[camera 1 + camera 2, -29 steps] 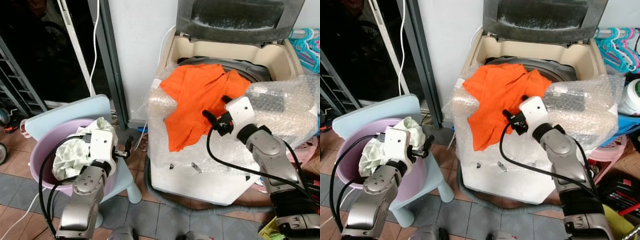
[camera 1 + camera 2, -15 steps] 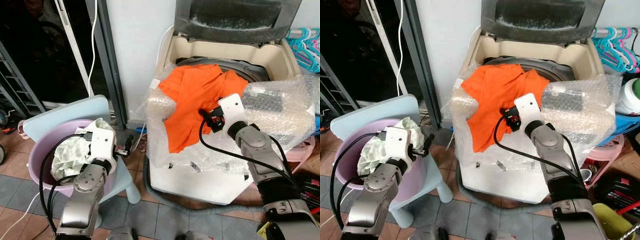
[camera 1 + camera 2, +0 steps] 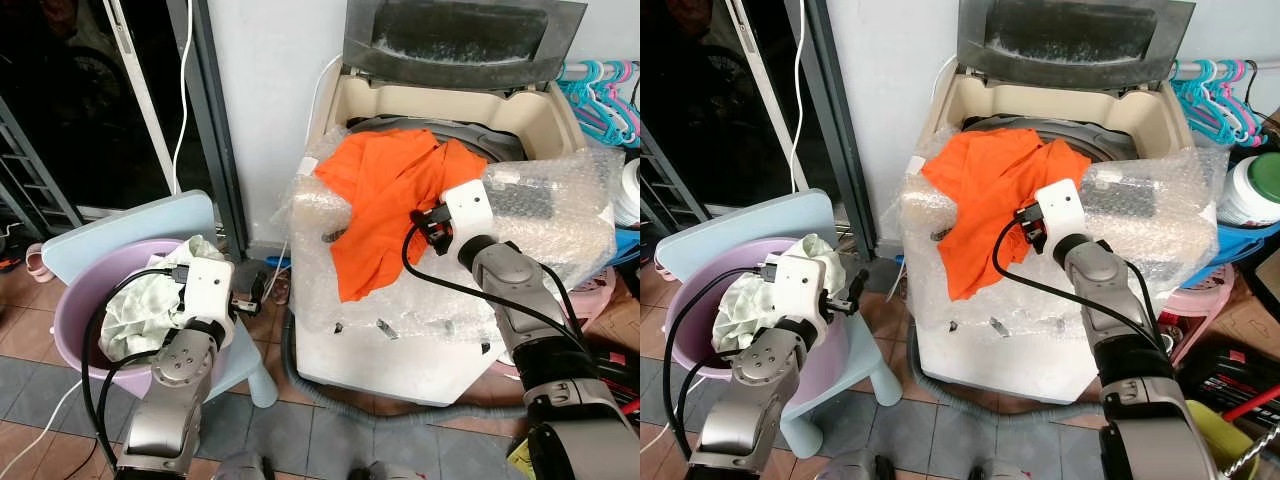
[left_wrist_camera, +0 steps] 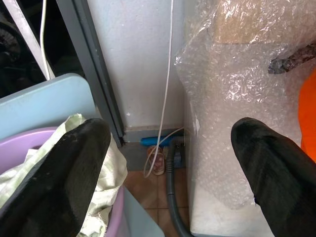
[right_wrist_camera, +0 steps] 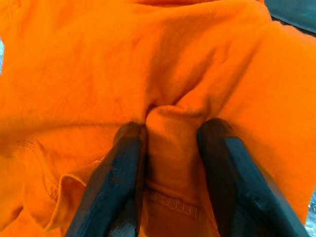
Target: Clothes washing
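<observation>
Tiled laundry corner: top-loader open, orange garment half in, half out.

Largest first: the washing machine (image 3: 440, 330) stands lid-up at 1 o'clock, its front wrapped in bubble wrap (image 3: 560, 230), presumably to guard the panel. An orange garment (image 3: 385, 190) drapes from the drum over the rim, so it likely needs lifting fully in. At 8 o'clock a purple basin (image 3: 75, 310) on a pale blue chair (image 3: 130, 220) holds a pale green garment (image 3: 140, 310). The right gripper (image 5: 170, 143) is clenched on a pinched fold of the orange garment. The left gripper (image 4: 168, 163), fingers spread, hangs beside the basin.
</observation>
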`<state>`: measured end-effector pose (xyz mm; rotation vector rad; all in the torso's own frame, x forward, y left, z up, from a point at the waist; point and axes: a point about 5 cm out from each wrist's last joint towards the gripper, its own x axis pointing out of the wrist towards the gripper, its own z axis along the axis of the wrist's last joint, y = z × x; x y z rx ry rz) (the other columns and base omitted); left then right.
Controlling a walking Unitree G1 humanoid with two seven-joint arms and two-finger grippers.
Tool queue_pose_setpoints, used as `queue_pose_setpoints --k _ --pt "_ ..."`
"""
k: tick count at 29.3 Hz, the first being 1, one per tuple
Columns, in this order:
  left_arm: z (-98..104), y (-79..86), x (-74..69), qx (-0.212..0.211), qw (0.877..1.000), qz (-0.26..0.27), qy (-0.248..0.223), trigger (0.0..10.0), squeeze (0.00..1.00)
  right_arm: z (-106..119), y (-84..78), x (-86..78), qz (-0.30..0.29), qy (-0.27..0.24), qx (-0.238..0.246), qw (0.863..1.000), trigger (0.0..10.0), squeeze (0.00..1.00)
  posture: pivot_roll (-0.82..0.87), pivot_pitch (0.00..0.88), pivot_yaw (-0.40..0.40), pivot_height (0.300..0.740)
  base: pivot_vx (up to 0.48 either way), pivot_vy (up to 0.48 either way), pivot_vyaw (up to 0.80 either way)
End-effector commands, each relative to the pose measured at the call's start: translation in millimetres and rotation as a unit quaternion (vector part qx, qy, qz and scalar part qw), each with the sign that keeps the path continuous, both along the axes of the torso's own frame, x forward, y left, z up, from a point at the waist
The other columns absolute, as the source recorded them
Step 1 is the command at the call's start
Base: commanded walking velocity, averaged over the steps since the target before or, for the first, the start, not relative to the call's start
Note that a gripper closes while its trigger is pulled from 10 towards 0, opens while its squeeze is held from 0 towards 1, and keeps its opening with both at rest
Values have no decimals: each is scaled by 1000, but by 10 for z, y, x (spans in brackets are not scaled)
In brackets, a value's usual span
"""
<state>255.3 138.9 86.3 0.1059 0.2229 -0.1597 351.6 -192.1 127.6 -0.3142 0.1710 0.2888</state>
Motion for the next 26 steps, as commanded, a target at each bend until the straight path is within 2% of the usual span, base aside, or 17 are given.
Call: queue_pose_setpoints --k 1,6,9,11,14,15,19,22,25,26 --pt "-8 -15 17 4 1000 -2 2 10000 0 -27 -48 29 -8 18 -5 1000 0 0 -77 0 -8 740 0 0 0" --pt "-21 -20 25 4 1000 0 7 10000 0 14 -54 118 1 31 -10 999 0 0 -76 0 -13 740 0 0 0" --pt "-33 -32 29 5 1000 2 8 10000 0 135 -50 214 8 26 -6 1000 0 0 -76 0 -23 740 0 0 0" --pt "-38 -40 35 5 1000 4 8 10000 0 291 -46 309 14 14 -3 1000 0 0 -76 0 -25 740 0 0 0" --pt "-35 -51 49 2 1000 6 9 10000 0 647 -45 466 23 -14 0 1000 0 0 -75 0 -28 740 0 0 0" --pt "-35 -57 56 1 1000 6 9 10000 0 847 -64 535 21 -30 1 999 0 0 -77 0 -32 740 0 0 0" --pt "-44 -60 64 0 1000 8 9 10000 0 1308 -127 632 2 -87 3 996 0 0 -77 0 -38 740 0 0 0" --pt "-43 -59 77 -1 1000 12 8 10000 0 1915 -187 648 -30 -203 14 979 0 0 -76 0 -41 740 0 0 0" --pt "-37 -69 83 -2 1000 15 5 10000 0 2101 -216 631 -42 -242 13 969 0 0 -74 0 -42 740 0 0 0" --pt "-36 -69 86 -1 1000 16 5 10000 0 2068 -219 633 -40 -237 9 971 10000 0 -73 0 -41 740 0 0 0"
